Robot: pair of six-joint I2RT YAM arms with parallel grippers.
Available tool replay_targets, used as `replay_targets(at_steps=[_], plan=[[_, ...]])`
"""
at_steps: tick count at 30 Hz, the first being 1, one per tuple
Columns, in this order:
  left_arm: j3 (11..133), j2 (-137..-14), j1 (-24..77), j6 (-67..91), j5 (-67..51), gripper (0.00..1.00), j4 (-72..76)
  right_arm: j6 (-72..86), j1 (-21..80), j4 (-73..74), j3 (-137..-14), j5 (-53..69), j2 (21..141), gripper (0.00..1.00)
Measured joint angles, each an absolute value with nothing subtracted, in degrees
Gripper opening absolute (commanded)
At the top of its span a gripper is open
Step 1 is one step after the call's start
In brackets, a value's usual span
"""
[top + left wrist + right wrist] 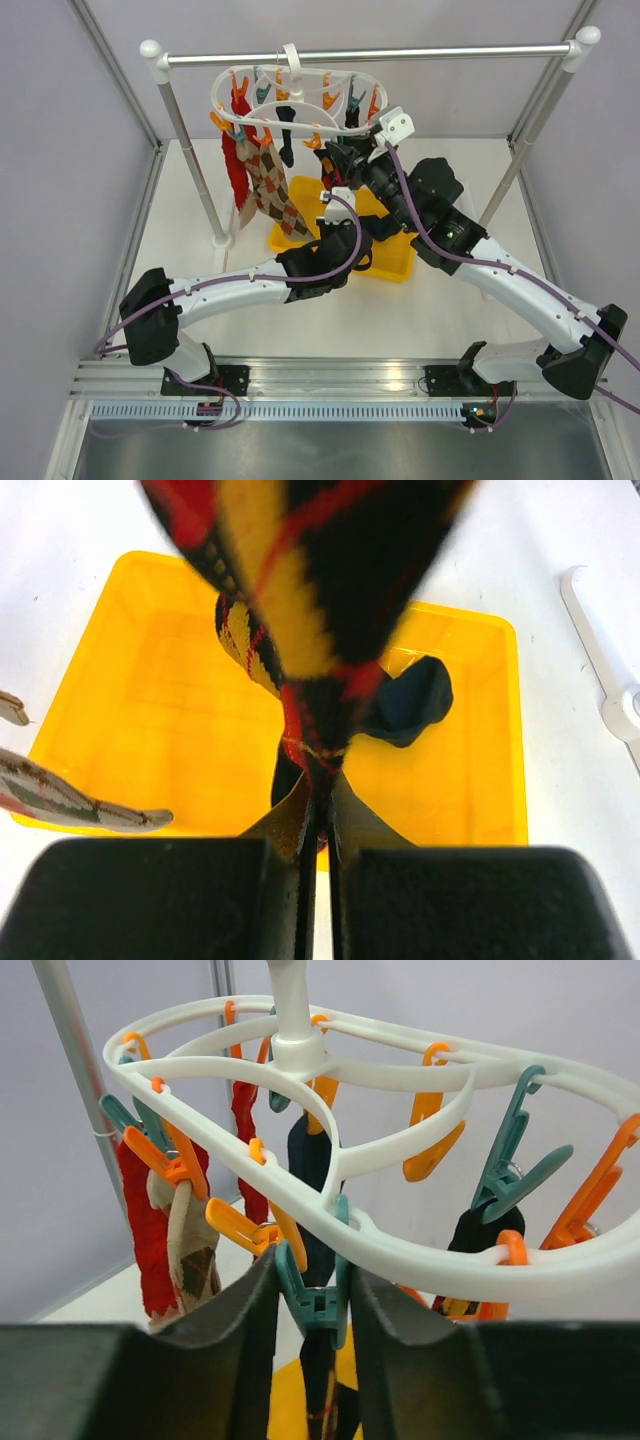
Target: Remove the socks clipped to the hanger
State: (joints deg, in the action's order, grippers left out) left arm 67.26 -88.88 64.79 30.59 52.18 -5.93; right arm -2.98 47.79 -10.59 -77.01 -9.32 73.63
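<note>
The step in hand, as I judge it, is the freeing of one sock with both arms together: one arm holds the sock low and the other works the clip above it.

Nearest, in the left wrist view, the left gripper [322, 850] is clenched on the lower end of a black, yellow and red argyle sock [310, 570]. The fabric is pinched in the narrow slit between the two pads and rises from there out of the top of the picture. Below it stands the yellow bin [480, 620], and a dark navy sock [412, 700] lies inside it already (so at least one piece is done).

Higher and farther, the right gripper [313, 1268] stands with one finger on each side of a teal peg [310, 1310] on the near ring of the white hanger [420, 1255]. Both fingers seem to touch the peg, so I read it as a squeeze on the peg, not a free hand. A dark patterned fabric hangs under this peg. I think it is the same sock, but I cannot be sure.

The next move calls for enough pressure to open the peg, and then a gentle pull down by the left arm so that the sock falls toward the bin. The hanger can swing on its hook, which is a risk.

Behind, a red sock [145, 1220], a beige argyle sock [195, 1250] and two dark socks [305, 1160] are clipped on the far pegs, and the hanger hangs from the silver rail [400, 52].
</note>
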Motion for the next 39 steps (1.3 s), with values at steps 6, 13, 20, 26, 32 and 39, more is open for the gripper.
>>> replay_targets(at_steps=[6, 13, 20, 26, 32, 39], plan=[[67.26, -88.88, 64.79, 30.57, 52.16, 0.02, -6.28, -2.81, 47.79, -11.53, -77.1, -10.07, 73.78, 0.09], [67.26, -88.88, 64.79, 30.57, 52.05, 0.02, -6.55, -2.55, 47.79, -11.64, -77.21, -10.44, 73.78, 0.06], [67.26, -89.73, 63.35, 30.57, 49.63, 0.02, -6.24, -2.2, 47.79, -11.6, -77.28, -10.44, 73.78, 0.06], [69.58, -94.52, 58.08, 30.24, 42.65, 0.02, -5.8, -2.2, 47.81, -11.6, -77.43, -10.46, 73.78, 0.06], [77.06, -99.46, 54.94, 28.95, 36.91, 0.02, -5.69, -2.22, 47.81, -11.35, -77.67, -10.46, 73.78, 0.06], [81.54, -103.7, 52.38, 28.97, 32.38, 0.32, -5.91, -2.28, 47.86, -11.05, -77.95, -10.46, 73.78, 0.07]])
